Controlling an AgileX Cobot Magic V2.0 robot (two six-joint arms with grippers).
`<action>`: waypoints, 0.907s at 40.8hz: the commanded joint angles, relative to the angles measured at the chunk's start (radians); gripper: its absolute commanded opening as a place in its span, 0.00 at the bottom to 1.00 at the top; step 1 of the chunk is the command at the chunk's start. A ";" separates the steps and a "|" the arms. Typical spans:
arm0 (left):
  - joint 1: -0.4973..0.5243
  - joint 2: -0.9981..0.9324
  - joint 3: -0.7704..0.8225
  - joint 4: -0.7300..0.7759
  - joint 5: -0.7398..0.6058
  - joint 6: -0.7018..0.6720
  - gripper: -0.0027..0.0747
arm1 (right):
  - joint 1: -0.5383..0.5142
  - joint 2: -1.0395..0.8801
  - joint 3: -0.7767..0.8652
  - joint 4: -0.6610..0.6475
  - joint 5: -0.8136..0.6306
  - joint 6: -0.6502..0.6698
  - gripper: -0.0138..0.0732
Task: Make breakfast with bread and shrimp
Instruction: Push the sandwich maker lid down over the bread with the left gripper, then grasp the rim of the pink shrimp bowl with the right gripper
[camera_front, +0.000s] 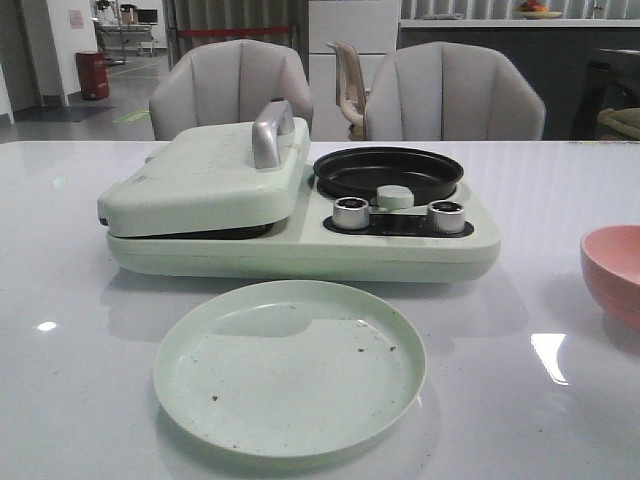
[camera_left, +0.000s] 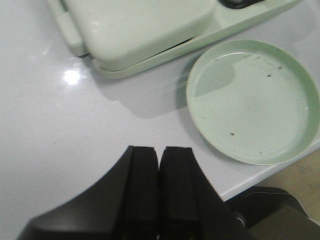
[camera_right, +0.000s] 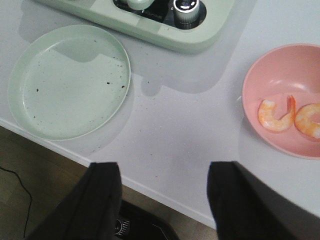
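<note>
Two orange-pink shrimp (camera_right: 285, 116) lie in a pink bowl (camera_right: 272, 70) at the table's right; the bowl also shows at the right edge of the front view (camera_front: 612, 272). No bread is in view. The pale green breakfast maker (camera_front: 300, 205) has its left lid closed and a black pan (camera_front: 388, 172) on its right. An empty pale green plate (camera_front: 290, 367) with crumbs lies in front of it. My left gripper (camera_left: 160, 150) is shut and empty above the table's front edge, left of the plate (camera_left: 252, 100). My right gripper (camera_right: 164, 167) is open and empty over the front edge, between plate (camera_right: 70, 82) and bowl.
Two silver knobs (camera_front: 352, 213) and a green button sit on the appliance's front panel. A silver handle (camera_front: 270, 130) tops the closed lid. Two grey chairs (camera_front: 232, 88) stand behind the white table (camera_front: 70, 330).
</note>
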 joint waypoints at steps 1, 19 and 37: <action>-0.016 -0.092 0.006 0.096 -0.047 -0.108 0.17 | -0.009 -0.005 -0.026 0.025 -0.056 -0.001 0.73; -0.016 -0.233 0.091 0.087 -0.042 -0.108 0.16 | -0.181 0.147 -0.069 -0.084 -0.079 0.062 0.73; -0.016 -0.233 0.091 0.087 -0.042 -0.108 0.16 | -0.342 0.542 -0.216 -0.219 -0.118 -0.032 0.73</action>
